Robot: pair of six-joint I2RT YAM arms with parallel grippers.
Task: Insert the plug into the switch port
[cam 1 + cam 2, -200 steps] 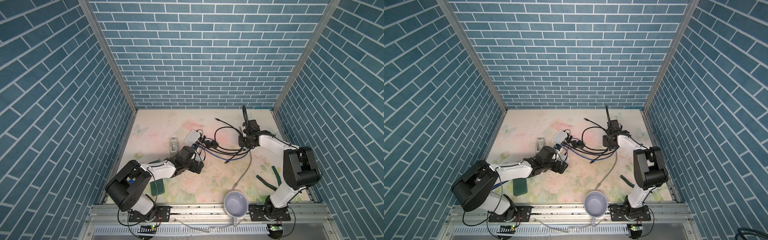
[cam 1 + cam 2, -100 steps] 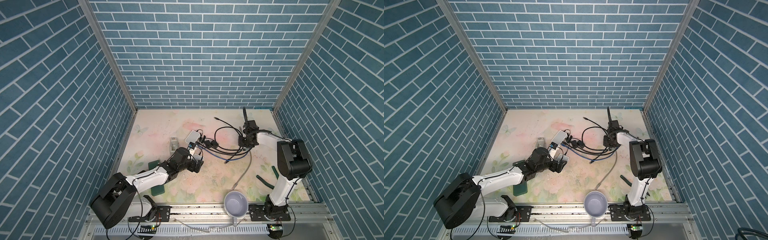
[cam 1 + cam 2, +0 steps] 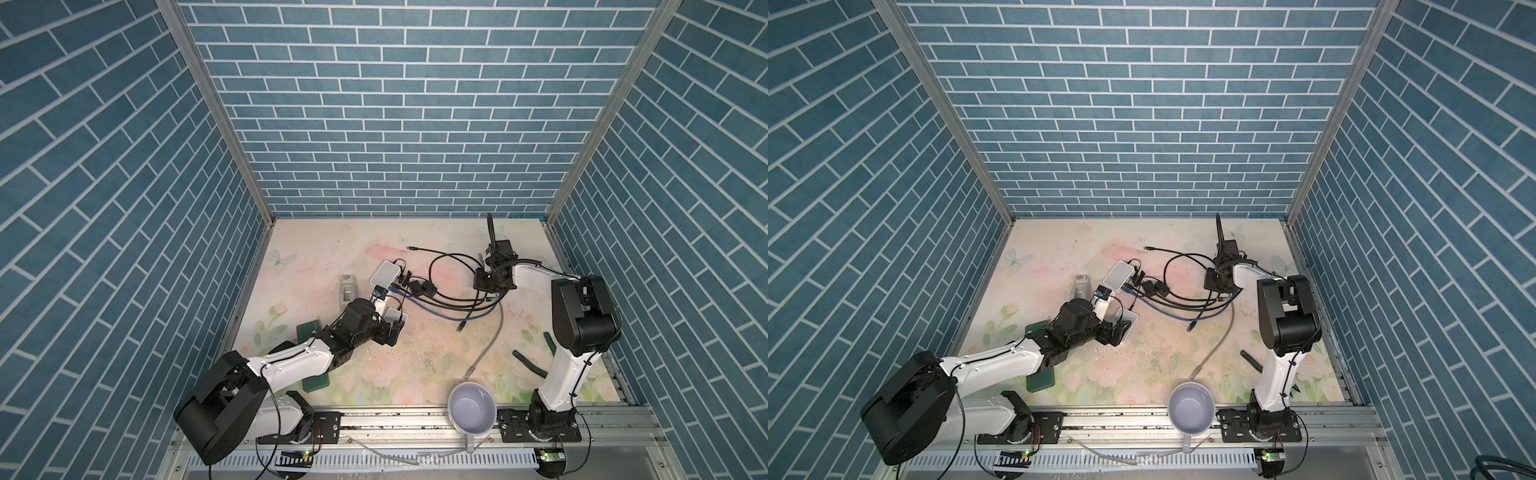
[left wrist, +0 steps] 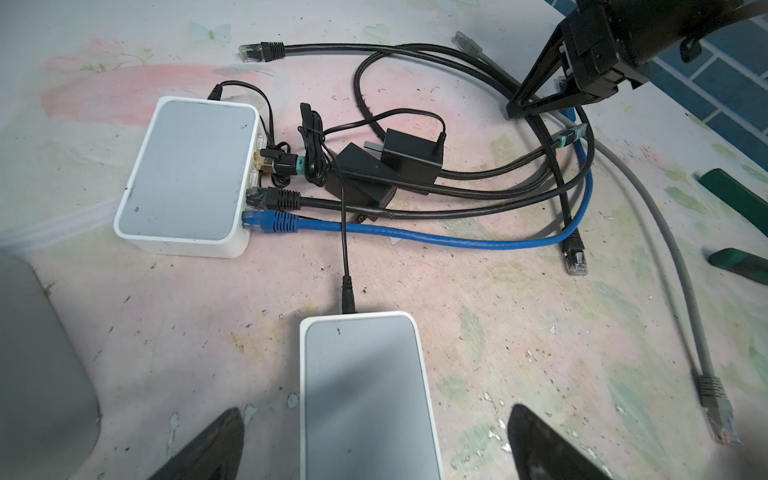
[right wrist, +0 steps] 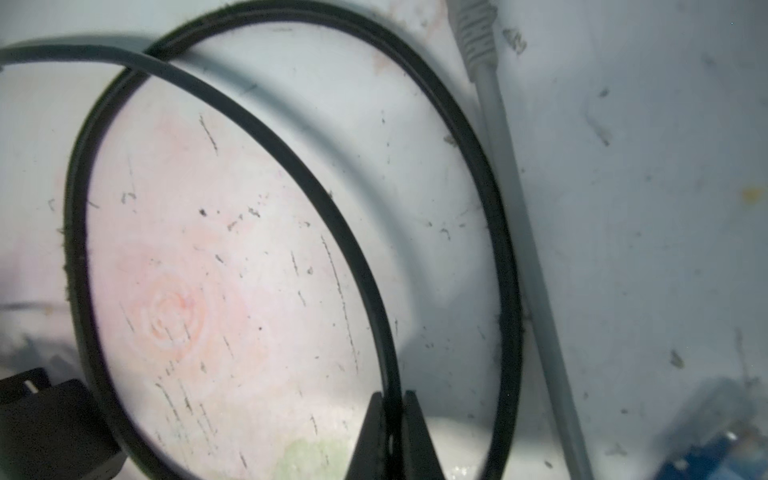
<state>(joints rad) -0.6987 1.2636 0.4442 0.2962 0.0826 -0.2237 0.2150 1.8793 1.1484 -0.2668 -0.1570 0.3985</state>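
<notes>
- Pickup seems the step in hand: right gripper (image 5: 388,415) pinched shut on a black cable (image 5: 291,166), wrist tipped steeply down at the bench (image 5: 623,208).
- Wide-open left gripper (image 4: 374,411) straddles the switch (image 4: 361,353), holding nothing, arm stretched low.
- One loose plug (image 4: 259,50) lies well beyond the left gripper; whether it ends the held cable, I cannot tell.
- Next likely needs lifting, then aligning plug with the switch.

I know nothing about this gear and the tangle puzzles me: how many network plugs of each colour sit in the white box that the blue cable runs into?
Blue ribbed plastic plug: 1
Black ribbed plastic plug: 1
Black plug with teal collar: 1
Total in the white rectangular plastic switch box: 3
</notes>
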